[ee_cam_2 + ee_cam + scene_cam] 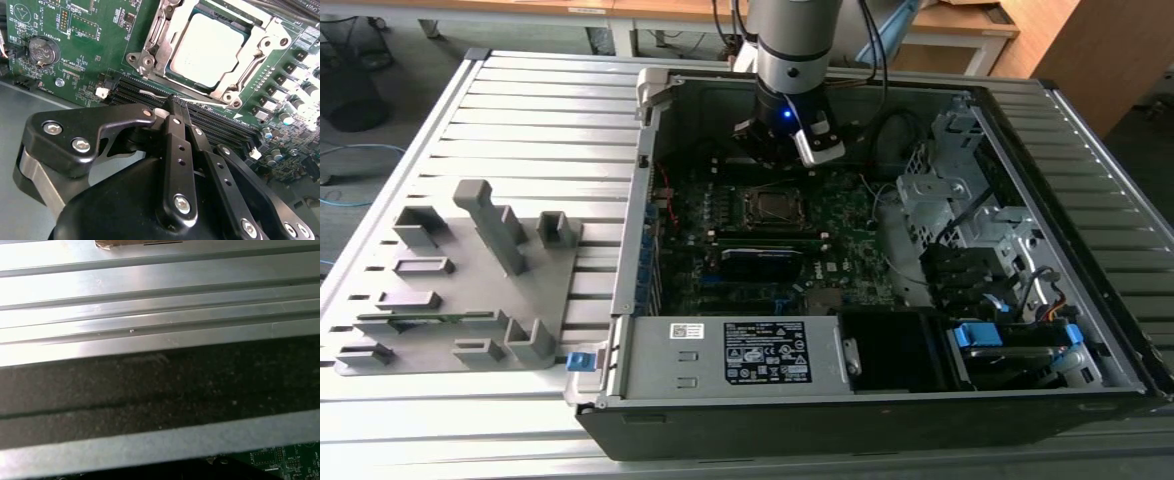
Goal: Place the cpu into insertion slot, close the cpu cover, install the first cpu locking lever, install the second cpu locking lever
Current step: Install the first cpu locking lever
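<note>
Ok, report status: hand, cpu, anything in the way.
Hand shut, tips at a thin silver lever beside the cpu cover. Cpu seated, cover down over it. Memory slots just under the tips; no obstruction seen.

I see the cpu point(207, 50) in the insertion slot point(777, 205), beneath the cpu cover point(270, 37); the power supply box point(747, 352) lies nearer the exterior camera.

The gripper point(177, 106) is matt black and smooth, with bright steel screws. Just ahead of its tips, the cpu point(207, 50) has a dull silver-grey metal top, and the cover point(272, 37) around it is bare metal with more shine. The board point(95, 30) is glossy green. In the first wrist view, the table point(150, 315) is brushed, ribbed metal, and the case wall point(150, 385) is black and slightly grainy.
</note>
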Controlling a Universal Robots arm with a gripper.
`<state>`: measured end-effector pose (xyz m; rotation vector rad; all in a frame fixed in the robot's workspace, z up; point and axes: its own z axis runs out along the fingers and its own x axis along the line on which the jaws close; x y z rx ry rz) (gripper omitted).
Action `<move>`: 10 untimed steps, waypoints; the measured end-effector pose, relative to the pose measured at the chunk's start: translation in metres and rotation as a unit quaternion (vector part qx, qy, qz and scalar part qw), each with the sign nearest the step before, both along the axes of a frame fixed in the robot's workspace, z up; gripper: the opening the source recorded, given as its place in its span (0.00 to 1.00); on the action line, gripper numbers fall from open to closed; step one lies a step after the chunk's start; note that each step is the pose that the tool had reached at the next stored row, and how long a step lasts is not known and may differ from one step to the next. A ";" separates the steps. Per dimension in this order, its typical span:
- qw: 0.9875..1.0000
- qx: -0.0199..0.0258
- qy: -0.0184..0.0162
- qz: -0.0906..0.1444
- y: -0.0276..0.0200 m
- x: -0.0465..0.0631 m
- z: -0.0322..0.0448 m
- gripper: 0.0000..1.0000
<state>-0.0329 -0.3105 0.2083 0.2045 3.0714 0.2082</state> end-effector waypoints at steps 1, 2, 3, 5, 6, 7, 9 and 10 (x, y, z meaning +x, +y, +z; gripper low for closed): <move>1.000 0.000 0.000 0.000 0.0000 0.000 0.0000 0.10; 1.000 0.000 0.000 0.000 0.0000 0.000 0.0000 0.10; 1.000 0.000 0.000 0.000 0.0000 0.000 -0.0001 0.10; 1.000 0.000 0.000 0.000 0.0000 0.000 -0.0001 0.10; 1.000 0.000 0.000 0.000 0.0000 0.000 -0.0001 0.10; 1.000 0.000 0.000 0.000 0.0000 0.000 -0.0001 0.10; 1.000 0.000 0.000 0.000 0.0001 0.000 -0.0002 0.10; 1.000 0.000 0.000 0.000 0.0001 0.000 -0.0001 0.10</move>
